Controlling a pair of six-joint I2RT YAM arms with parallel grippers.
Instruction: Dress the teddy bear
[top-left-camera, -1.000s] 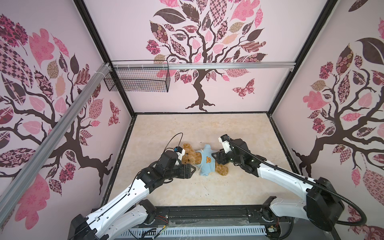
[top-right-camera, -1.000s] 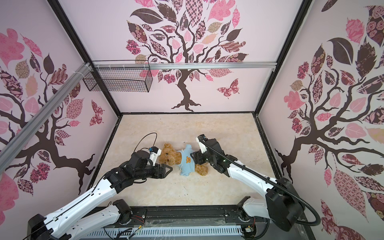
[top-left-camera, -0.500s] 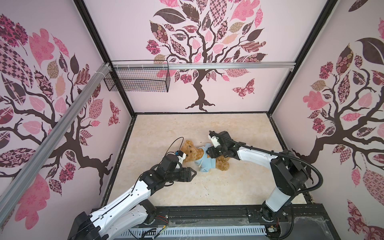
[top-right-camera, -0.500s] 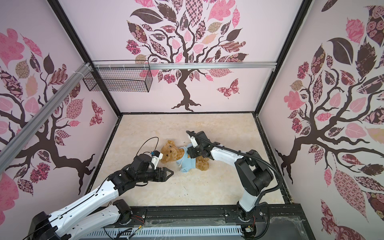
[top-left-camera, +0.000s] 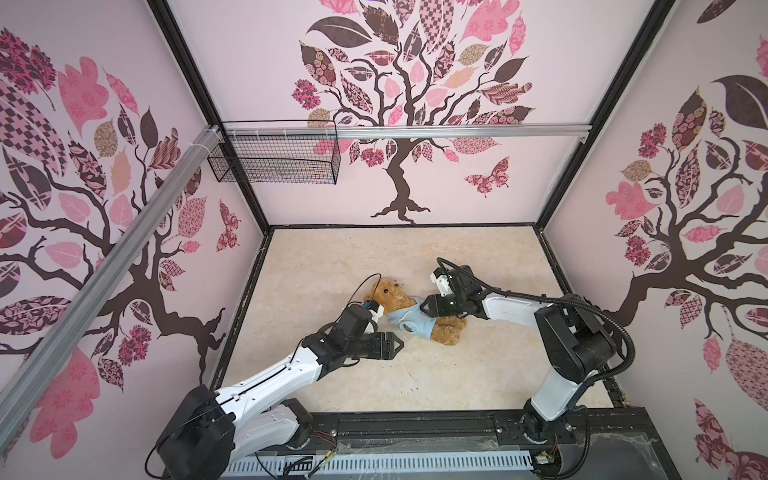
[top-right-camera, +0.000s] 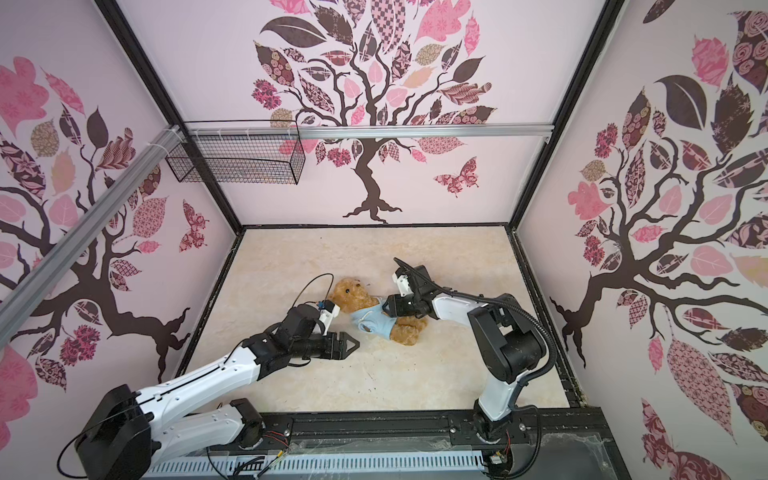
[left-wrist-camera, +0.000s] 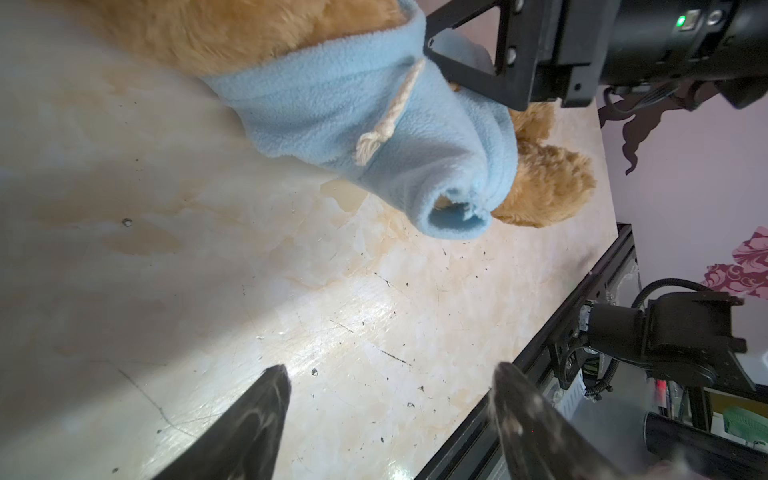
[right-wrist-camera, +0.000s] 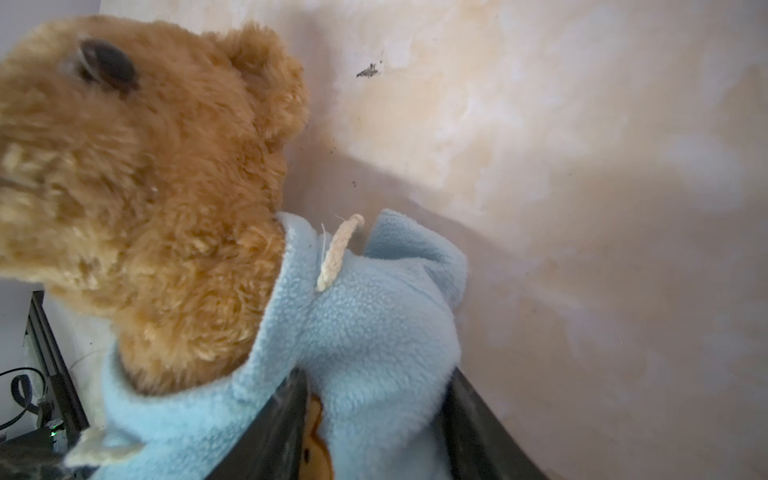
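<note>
Beside the gaping left pincer (top-left-camera: 397, 345), the teddy bear (top-left-camera: 388, 296) lies; right pincer (top-left-camera: 422, 309) seemingly grips its shirt (top-left-camera: 409, 321).

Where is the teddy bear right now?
In both top views the teddy bear lies near the middle of the table. The right claw grips its light-blue shirt, and the open left claw is just in front of it.

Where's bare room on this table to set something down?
Bare: the far strip of table between the teddy bear and the back wall, and the near-right patch between the bear and the front rail. Crowded: the middle, where the right gripper clamps the blue shirt and the open left gripper hovers.
</note>
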